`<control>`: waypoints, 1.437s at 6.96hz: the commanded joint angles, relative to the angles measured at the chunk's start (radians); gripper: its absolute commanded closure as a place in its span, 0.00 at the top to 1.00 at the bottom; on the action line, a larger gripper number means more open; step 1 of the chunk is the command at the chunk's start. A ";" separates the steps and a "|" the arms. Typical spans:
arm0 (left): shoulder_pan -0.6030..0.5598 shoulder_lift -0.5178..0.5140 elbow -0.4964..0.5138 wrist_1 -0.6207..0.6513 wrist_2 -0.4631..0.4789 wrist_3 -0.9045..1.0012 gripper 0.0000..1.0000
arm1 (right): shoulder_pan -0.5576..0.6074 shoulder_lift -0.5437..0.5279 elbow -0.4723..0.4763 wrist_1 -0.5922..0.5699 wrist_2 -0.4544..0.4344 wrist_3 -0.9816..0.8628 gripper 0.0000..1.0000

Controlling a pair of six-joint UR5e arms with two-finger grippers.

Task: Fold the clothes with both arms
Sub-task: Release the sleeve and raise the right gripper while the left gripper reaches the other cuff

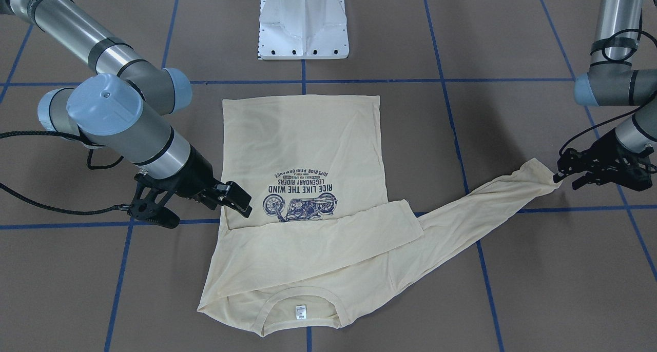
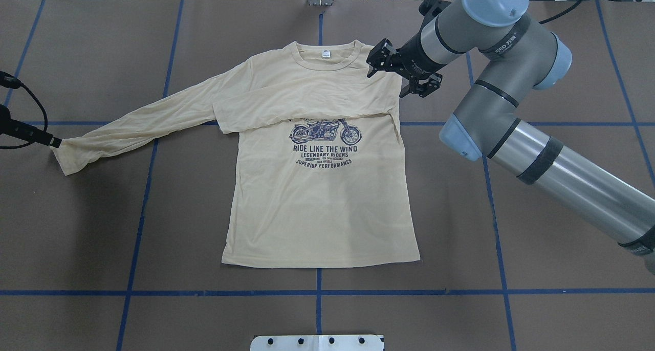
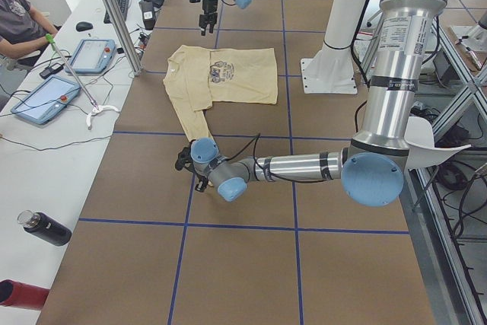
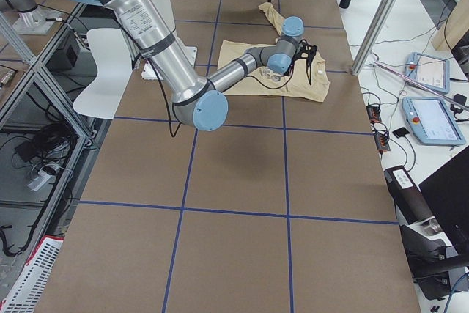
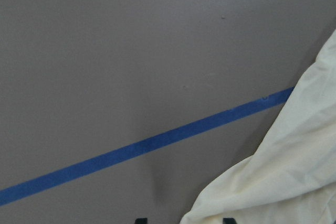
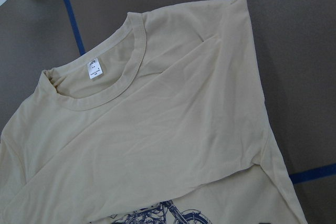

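A pale cream-yellow long-sleeved T-shirt (image 2: 317,202) with a navy motorcycle print lies front-up, centred on the brown, blue-taped worktop (image 2: 511,238), one sleeve (image 2: 307,103) already folded across its chest. From overhead, the other sleeve (image 2: 143,121) stretches toward 9 o'clock, where the left gripper (image 1: 564,180) meets its cuff (image 2: 61,156); it is not yet clamped. The right gripper (image 2: 393,77) hovers spread and empty at the 1 o'clock shoulder. The second sleeve fold appears in hand; next, the cuff likely needs carrying toward 3 o'clock.
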 commanded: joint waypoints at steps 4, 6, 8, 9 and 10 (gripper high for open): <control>0.026 0.008 0.011 -0.001 -0.002 0.000 0.35 | -0.006 -0.003 -0.001 0.000 -0.005 0.000 0.90; 0.026 0.009 -0.001 -0.003 -0.003 -0.002 0.00 | -0.006 -0.004 0.001 0.000 -0.007 0.000 0.90; 0.025 0.005 -0.114 0.019 -0.151 -0.035 0.00 | 0.018 -0.061 0.051 0.000 0.014 -0.002 0.92; 0.023 -0.021 -0.189 0.032 -0.166 -0.169 0.00 | 0.068 -0.149 0.114 0.002 0.056 -0.006 0.99; 0.023 -0.097 -0.254 0.036 -0.161 -0.342 0.00 | 0.128 -0.211 0.119 0.024 0.124 -0.099 0.99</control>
